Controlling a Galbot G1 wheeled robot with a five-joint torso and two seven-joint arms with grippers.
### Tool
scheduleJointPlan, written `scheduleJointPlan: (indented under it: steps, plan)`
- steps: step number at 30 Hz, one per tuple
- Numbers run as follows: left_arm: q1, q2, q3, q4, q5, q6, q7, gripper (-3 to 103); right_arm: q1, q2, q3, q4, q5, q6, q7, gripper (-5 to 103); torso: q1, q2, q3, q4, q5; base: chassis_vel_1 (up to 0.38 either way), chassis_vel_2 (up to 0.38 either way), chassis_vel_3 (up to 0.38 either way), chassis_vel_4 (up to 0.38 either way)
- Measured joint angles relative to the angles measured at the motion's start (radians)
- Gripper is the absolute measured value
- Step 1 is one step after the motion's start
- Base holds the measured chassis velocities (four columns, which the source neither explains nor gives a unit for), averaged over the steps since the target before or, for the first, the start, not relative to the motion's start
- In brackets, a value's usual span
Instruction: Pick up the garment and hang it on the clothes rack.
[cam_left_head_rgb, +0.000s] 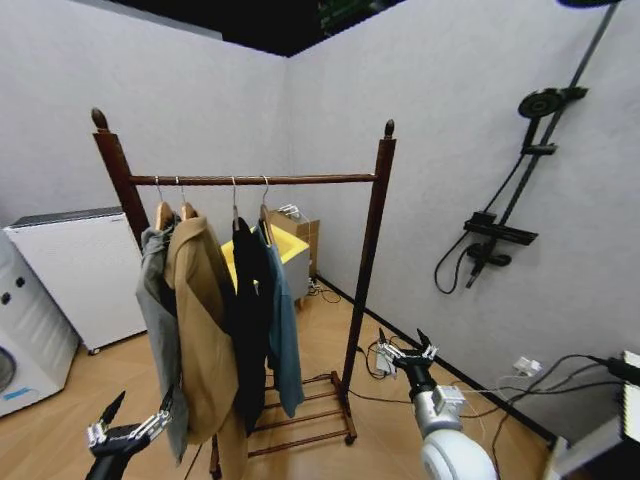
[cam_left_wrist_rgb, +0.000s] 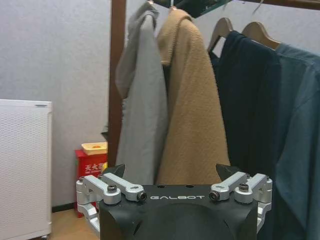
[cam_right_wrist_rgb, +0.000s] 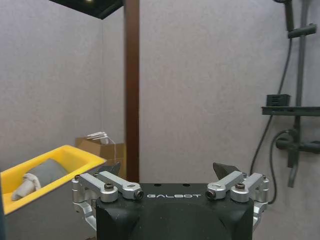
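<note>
both tools low and empty; garment hanging on the clothes rack.
nearest, the left tool (cam_left_head_rgb: 137, 417) sits low before the rack's left side, fingers spread, gripping nothing; the right tool (cam_left_head_rgb: 405, 344) sits low beside the rack's right post, fingers spread, gripping nothing. beyond them, the clothes rack (cam_left_head_rgb: 370, 255) carries four hangers on its bar: a grey jacket (cam_left_head_rgb: 158, 330), a tan coat (cam_left_head_rgb: 205, 330), a black coat (cam_left_head_rgb: 250, 320), then the garment (cam_left_head_rgb: 284, 325), the rightmost item, teal-blue, hook over the bar. behind the rack, a yellow bin (cam_left_head_rgb: 290, 245) stands near the wall.
</note>
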Motion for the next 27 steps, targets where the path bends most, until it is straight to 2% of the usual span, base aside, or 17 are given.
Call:
scheduleJointPlan:
  steps: [16, 19, 27]
  plan:
    - [0.0, 0.0, 0.0, 0.0, 0.0, 0.0, 0.0, 100, -0.013, 0.004, -0.001, 0.006, -0.005, 0.002, 0.0, 100, 0.0, 0.0, 0.0, -0.0003, 0.0, -0.109, -0.105, -0.098, -0.102]
    - [0.0, 0.0, 0.0, 0.0, 0.0, 0.0, 0.0, 100, -0.018, 0.006, -0.002, 0.013, -0.008, 0.002, 0.0, 100, 0.0, 0.0, 0.0, 0.0004, -0.0001, -0.013, -0.023, -0.004, -0.004]
    - [0.0, 0.0, 0.0, 0.0, 0.0, 0.0, 0.0, 100, -0.026, 0.008, -0.003, 0.016, -0.01, 0.002, 0.0, 100, 0.0, 0.0, 0.0, 0.0001, -0.0001, 0.022, -0.02, -0.025, 0.014]
